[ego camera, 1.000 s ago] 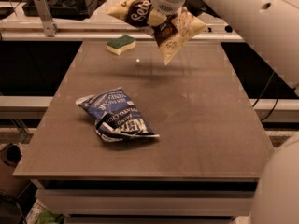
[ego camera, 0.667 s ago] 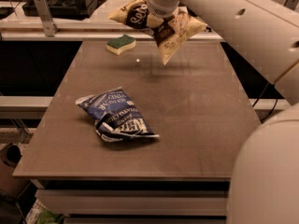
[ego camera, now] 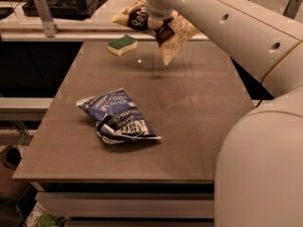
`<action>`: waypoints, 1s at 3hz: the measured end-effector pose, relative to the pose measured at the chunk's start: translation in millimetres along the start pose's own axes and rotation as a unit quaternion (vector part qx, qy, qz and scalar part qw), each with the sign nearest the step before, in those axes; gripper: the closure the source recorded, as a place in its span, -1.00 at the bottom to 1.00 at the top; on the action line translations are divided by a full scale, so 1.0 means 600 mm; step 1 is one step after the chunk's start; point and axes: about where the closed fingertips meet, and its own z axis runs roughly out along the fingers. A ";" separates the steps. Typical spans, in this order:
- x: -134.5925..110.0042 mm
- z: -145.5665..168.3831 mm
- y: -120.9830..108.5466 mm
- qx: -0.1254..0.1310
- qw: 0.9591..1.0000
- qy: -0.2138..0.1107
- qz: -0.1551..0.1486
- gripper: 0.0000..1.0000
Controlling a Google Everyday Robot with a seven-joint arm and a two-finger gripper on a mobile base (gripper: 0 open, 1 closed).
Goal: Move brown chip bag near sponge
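Clearly, we have our claw [ego camera: 156,23] starting to open on the brown chip bag [ego camera: 179,36], holding it off the table [ego camera: 199,112], just right of the sponge [ego camera: 122,44]. Well apart from the sponge lies a blue bag [ego camera: 118,119].

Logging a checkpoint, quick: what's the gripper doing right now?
Gripper: starting to open on the brown chip bag, holding it above the far end of the table, right of the sponge.

The table [ego camera: 199,126] is bearing the sponge [ego camera: 122,45] near its far edge; a blue chip bag [ego camera: 118,118] is lying well in front of the sponge. The gripper [ego camera: 158,25] is holding the brown chip bag [ego camera: 174,33] aloft, right of the sponge.
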 end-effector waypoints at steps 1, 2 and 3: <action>0.000 0.003 0.002 -0.001 1.000 0.000 -0.001 0.21; 0.000 0.005 0.004 -0.003 1.000 0.001 -0.001 -0.25; -0.001 0.007 0.007 -0.004 1.000 0.001 -0.002 -0.73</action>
